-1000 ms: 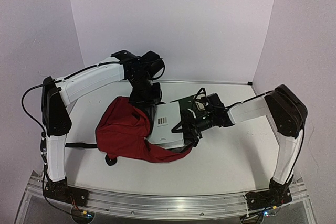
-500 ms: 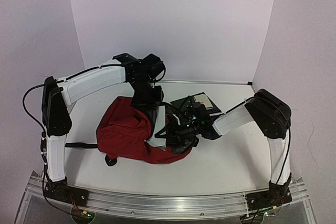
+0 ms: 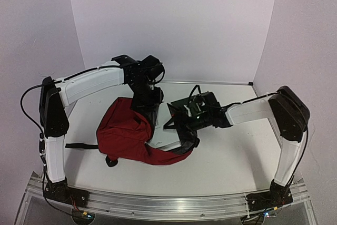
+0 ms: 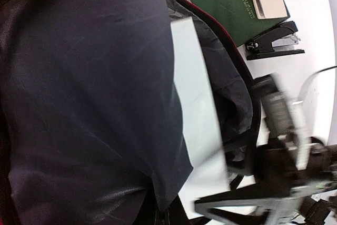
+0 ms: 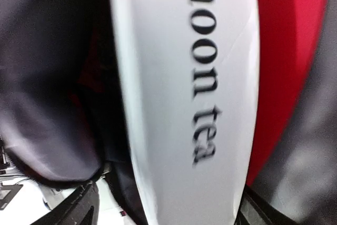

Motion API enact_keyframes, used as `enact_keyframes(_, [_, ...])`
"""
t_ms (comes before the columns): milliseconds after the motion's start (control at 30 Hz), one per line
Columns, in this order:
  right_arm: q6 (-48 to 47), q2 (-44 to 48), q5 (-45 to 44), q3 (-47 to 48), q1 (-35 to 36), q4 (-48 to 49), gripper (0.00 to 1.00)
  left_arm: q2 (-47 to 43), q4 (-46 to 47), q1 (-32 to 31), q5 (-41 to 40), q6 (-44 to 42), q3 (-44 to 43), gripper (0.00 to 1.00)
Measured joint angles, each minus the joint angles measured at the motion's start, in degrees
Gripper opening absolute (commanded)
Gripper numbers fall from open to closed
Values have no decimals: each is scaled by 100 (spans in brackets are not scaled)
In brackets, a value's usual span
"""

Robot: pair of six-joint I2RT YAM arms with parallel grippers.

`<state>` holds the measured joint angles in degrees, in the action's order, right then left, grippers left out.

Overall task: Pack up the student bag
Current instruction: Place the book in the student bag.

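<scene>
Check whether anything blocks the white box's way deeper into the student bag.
Nothing visible blocks it. The white box already sits partway inside the student bag, whose mouth the left gripper holds up. Only slack grey lining lies beside the box; it might snag.

The student bag (image 3: 124, 135) is a dark red backpack of soft fabric. It lies slumped on its side on the table (image 3: 231, 156), just below my left hand (image 3: 149, 103) and out to its left. My left hand pinches the upper rim of its mouth and holds that edge up. The mouth gapes toward my right hand (image 3: 179, 127), which sits at the opening. Grey lining (image 4: 79, 104) shows inside. A black strap (image 3: 79, 146) trails from the end farthest from both hands.
</scene>
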<state>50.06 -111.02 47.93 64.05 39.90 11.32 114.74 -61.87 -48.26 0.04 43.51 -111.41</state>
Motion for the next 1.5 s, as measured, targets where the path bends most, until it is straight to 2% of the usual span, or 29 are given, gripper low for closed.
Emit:
enact_keyframes(67, [-303, 322, -137, 78, -124, -434, 92, -109, 43, -3, -2, 0, 132, 0])
enact_keyframes(300, [-1250, 657, -360, 414, -371, -1544, 66, -373, 95, -5, -12, 4, 385, 0])
enact_keyframes(433, [-1416, 303, -262, 414, -333, -1801, 49, -374, 143, -7, -5, 4, 430, 0])
enact_keyframes(600, [-1336, -348, 74, 468, -154, -1839, 38, -374, 180, -8, 2, 12, 432, 0])
enact_keyframes(633, [-1269, -408, 140, 489, -106, -1797, 34, -374, 179, -10, 3, 15, 432, 0])
enact_keyframes(767, [-846, -574, 326, 521, 70, -1380, 0, -374, 155, -18, 26, 39, 471, 0])
enact_keyframes(967, [-187, -582, 403, 483, 66, -679, 0, -375, 183, -12, -17, 65, 600, 0])
enact_keyframes(1133, [315, -379, 290, 81, -201, -125, 0, -385, 213, -12, -42, 143, 613, 0])
enact_keyframes(1300, [630, 126, 191, -442, -570, 147, 0, -412, 266, -12, -121, 167, 613, 0])
enact_keyframes(1500, [760, 514, 167, -948, -638, 286, 0, -415, 355, -9, -130, 207, 613, 0])
